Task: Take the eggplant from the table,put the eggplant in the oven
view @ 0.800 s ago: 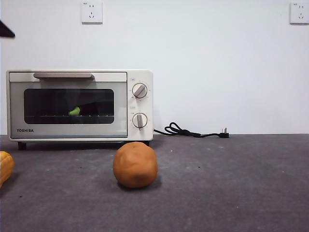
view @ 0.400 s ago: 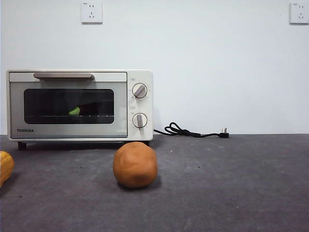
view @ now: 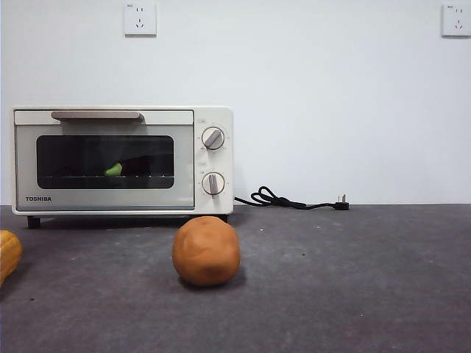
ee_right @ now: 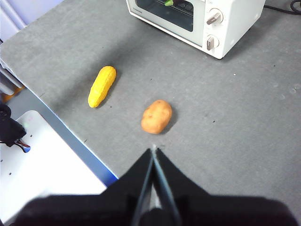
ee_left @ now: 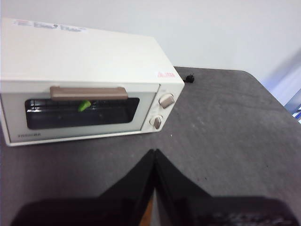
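Eggplant point(view: 118, 169) lies inside the oven point(view: 121, 160) on the wire rack, seen through the dark glass of the closed door: its bright green stem cap shows clearly, while the dark purple body running away from the cap toward the knob side is barely distinguishable from the shadowed interior. The oven stands on the table point(view: 353, 279) against the white wall, its bar handle across the top of the door and its two round knobs stacked on the panel beside the glass. A black power cord point(view: 291, 200) trails from the oven's knob side along the back of the table, its plug lying loose on the surface. In front of the oven, well apart from it, an orange-brown potato point(view: 206, 250) sits on the table, and a yellow ribbed corn cob point(ee_right: 102, 86) lies farther off to one side, only its end showing at the edge of the front view. Two wall sockets are mounted high on the wall. The left gripper point(ee_left: 154, 155) hangs above the table in front of the oven door with its jaws pressed together, clasping nothing. The right gripper point(ee_right: 153, 151) hangs high over the table's near edge, just short of the potato, its jaws likewise together and empty.
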`<act>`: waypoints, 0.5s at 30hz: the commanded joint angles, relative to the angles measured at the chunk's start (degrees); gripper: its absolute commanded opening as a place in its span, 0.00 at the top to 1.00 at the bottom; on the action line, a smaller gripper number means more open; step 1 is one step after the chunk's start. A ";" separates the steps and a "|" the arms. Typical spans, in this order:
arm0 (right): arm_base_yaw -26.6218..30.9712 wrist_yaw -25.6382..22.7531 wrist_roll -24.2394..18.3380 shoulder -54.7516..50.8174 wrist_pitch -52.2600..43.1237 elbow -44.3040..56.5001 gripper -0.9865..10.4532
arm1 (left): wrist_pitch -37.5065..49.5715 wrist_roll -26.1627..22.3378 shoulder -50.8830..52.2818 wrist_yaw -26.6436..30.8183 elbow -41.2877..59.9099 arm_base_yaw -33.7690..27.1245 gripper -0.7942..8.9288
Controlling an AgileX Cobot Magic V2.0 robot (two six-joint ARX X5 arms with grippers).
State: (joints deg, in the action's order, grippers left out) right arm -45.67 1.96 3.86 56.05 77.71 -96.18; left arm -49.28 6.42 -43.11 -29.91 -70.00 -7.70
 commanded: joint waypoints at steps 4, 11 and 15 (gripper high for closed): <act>-0.02 -0.02 0.46 0.00 1.31 0.48 0.91 | -5.42 -0.90 6.16 0.22 0.11 0.15 0.92; -0.02 -0.04 0.44 0.04 1.31 0.46 0.91 | -7.50 -0.79 8.52 1.40 0.11 0.15 0.92; -0.02 -0.04 0.46 0.07 1.31 0.46 0.91 | -7.56 -0.61 8.44 1.42 0.11 0.15 0.92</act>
State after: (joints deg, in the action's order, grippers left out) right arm -45.67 1.93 3.86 56.07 77.71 -96.18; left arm -56.97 6.39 -34.87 -28.60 -70.00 -7.68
